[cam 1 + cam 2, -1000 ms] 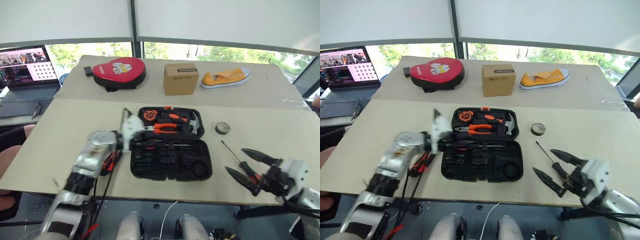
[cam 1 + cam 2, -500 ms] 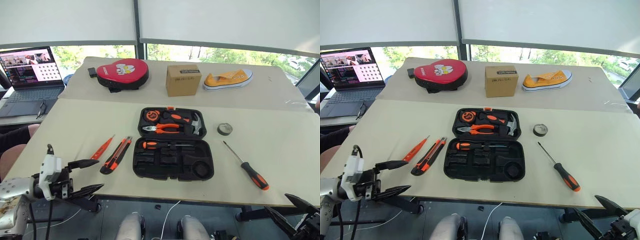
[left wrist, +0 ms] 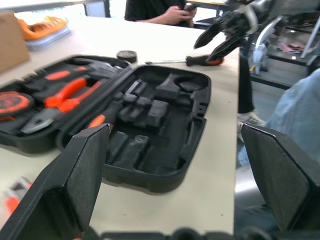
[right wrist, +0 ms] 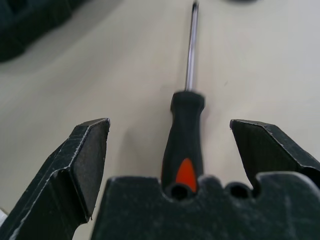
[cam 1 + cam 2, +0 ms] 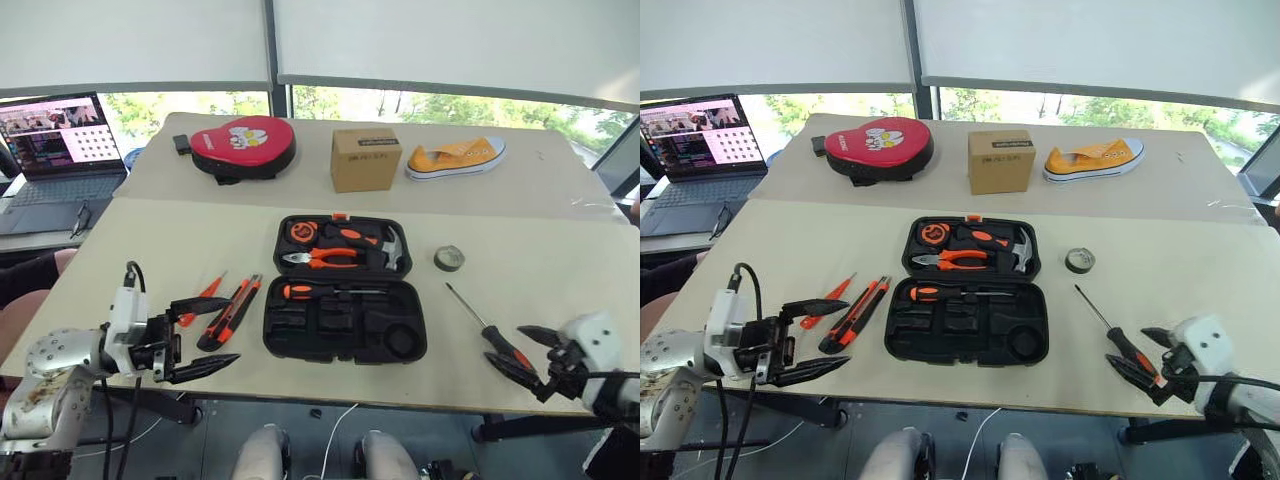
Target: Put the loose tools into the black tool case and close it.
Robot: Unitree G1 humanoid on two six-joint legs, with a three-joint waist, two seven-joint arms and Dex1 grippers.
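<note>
Altogether: two screwdrivers (image 5: 334, 291), one tester (image 5: 201, 297), knife (image 5: 230, 313), tape roll (image 5: 449, 259).

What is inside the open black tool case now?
The black tool case holds pliers, a hammer, a tape measure and one screwdriver; other slots look empty.

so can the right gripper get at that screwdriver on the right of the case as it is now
Probably yes. The right gripper is open, with the screwdriver handle lying between its fingers on bare table. Nothing lies in between; the case and tape roll sit apart.
</note>
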